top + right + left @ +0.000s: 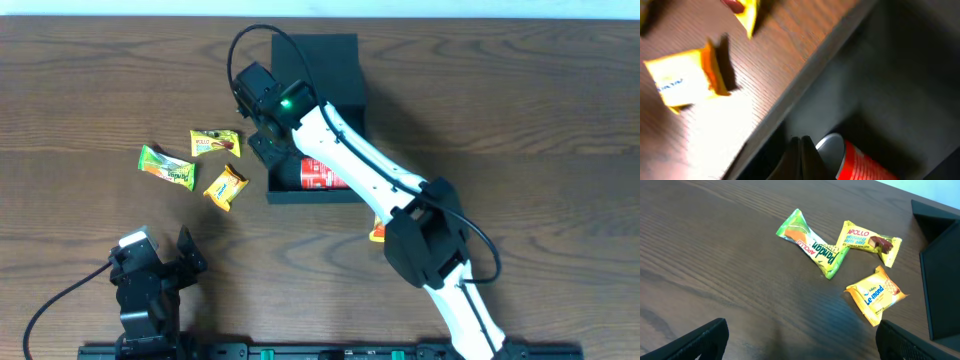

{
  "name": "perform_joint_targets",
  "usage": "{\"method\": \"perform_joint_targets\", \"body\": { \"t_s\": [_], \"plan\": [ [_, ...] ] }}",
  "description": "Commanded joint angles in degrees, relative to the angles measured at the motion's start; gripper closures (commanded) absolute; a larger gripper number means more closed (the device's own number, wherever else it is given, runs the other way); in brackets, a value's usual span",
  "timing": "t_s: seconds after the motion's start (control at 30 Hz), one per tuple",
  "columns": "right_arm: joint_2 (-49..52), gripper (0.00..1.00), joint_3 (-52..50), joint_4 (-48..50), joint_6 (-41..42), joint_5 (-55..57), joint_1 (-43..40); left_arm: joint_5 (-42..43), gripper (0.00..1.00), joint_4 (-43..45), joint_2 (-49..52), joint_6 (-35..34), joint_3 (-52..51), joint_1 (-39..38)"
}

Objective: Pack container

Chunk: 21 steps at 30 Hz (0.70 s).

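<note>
The container [345,95], a dark square box, stands open at the table's middle back, with its lid [318,55] folded away. A red can [322,176] lies inside it. My right gripper [268,146] reaches over the box's left wall. In the right wrist view it [801,146] is shut with nothing between its fingers, just inside the container [840,65] and beside the silver end of the can [865,162]. My left gripper [165,262] stands open near the front left, and in its wrist view only table shows between its fingers [707,337].
Three snack packets lie left of the box: a green Pandan [166,166] [812,245], a yellow-green Apollo [215,144] [870,241] and a yellow Le-mond [225,186] [875,295] [682,80]. A small orange-yellow thing [377,232] peeks out beneath the right arm.
</note>
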Motion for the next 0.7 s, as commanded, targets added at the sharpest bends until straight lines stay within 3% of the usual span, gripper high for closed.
{"method": "perform_joint_targets", "body": {
  "t_s": [0.0,0.4,0.67],
  "plan": [
    [-0.4,0.98,-2.7,0.2,1.0,-0.1,-0.3,0.0,0.05,0.0,-0.4,1.2,-0.8,-0.2],
    [-0.4,0.99,-11.8,2.7,3.3,-0.7,0.0,0.0,0.05,0.0,-0.4,1.2,-0.8,-0.2],
    [-0.4,0.98,-12.6,0.5,4.0,-0.5,-0.4,0.0,0.05,0.0,-0.4,1.2,-0.8,-0.2]
  ]
}}
